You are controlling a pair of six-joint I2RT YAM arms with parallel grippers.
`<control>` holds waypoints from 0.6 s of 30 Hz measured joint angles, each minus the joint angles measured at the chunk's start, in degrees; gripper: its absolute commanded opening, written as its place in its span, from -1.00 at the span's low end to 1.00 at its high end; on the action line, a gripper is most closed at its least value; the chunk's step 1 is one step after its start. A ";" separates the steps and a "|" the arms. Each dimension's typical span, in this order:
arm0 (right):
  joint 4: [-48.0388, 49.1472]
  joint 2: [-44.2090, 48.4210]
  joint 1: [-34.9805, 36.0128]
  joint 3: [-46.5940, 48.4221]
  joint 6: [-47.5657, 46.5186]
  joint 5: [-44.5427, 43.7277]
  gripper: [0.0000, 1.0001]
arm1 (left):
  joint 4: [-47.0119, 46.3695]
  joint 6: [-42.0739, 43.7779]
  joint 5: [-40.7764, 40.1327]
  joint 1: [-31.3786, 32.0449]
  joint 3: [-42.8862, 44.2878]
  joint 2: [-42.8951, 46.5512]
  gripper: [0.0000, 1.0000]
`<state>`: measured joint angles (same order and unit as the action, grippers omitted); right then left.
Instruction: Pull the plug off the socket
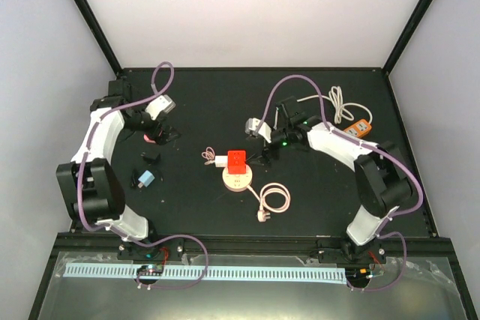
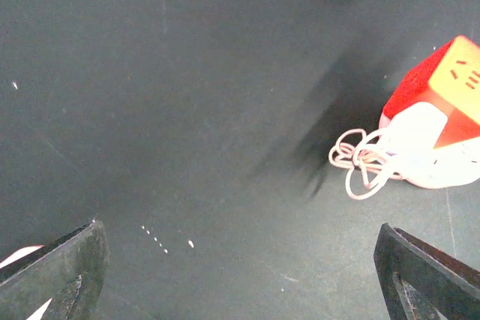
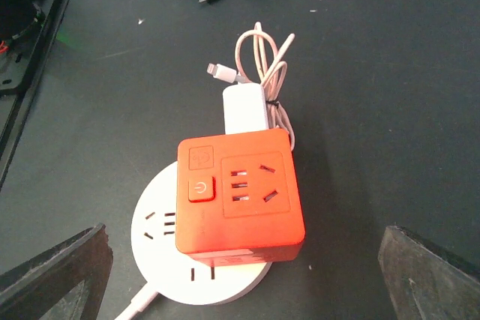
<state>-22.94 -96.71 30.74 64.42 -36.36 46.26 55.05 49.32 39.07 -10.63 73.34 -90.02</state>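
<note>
Blue adapter (image 1: 145, 178) (near black adapter (image 1: 151, 157))

Counts use clock positions from the table centre in the top view. Robot arms: two, the left arm (image 1: 97, 136) at 9 o'clock and the right arm (image 1: 345, 148) at 3 o'clock. Socket units: three, being one red cube socket (image 1: 238, 160) at centre, one round white base (image 1: 238, 180) beneath it and one orange power strip (image 1: 360, 128) at 2 o'clock. White plug (image 1: 220, 161): one, on the cube's 9 o'clock face. White cords: three, being the bundled cord (image 1: 208, 154), the base cord (image 1: 274, 198) and the strip cord (image 1: 339, 101). Loose adapters: two, one blue adapter (image 1: 145, 178) and one black adapter (image 1: 151, 157), both at 9 o'clock. Pink object (image 1: 149, 139): one, at 10 o'clock, its kind not discernible.
</note>
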 measured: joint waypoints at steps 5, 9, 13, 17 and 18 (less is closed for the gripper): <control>-0.66 -1.49 1.29 0.57 -1.18 -0.98 1.00 | -2.45 -2.67 2.69 0.70 -0.33 3.17 0.98; -0.72 -2.40 2.25 0.70 -1.81 -1.14 1.00 | -1.49 -1.42 6.95 0.90 0.20 2.99 0.97; -0.87 -4.35 3.37 1.57 -2.58 -1.36 1.00 | -0.46 1.09 9.81 3.19 0.28 2.69 0.98; -0.87 -5.95 4.68 1.81 -2.78 -2.27 1.00 | -3.41 1.77 10.10 8.00 -4.72 5.01 0.98; -0.90 -6.36 4.92 2.05 -2.78 -2.38 1.00 | -4.20 1.77 9.94 9.46 -6.69 6.12 0.98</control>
<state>-23.83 -103.07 35.66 66.48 -39.13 43.88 50.85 51.09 49.01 -1.17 66.65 -83.90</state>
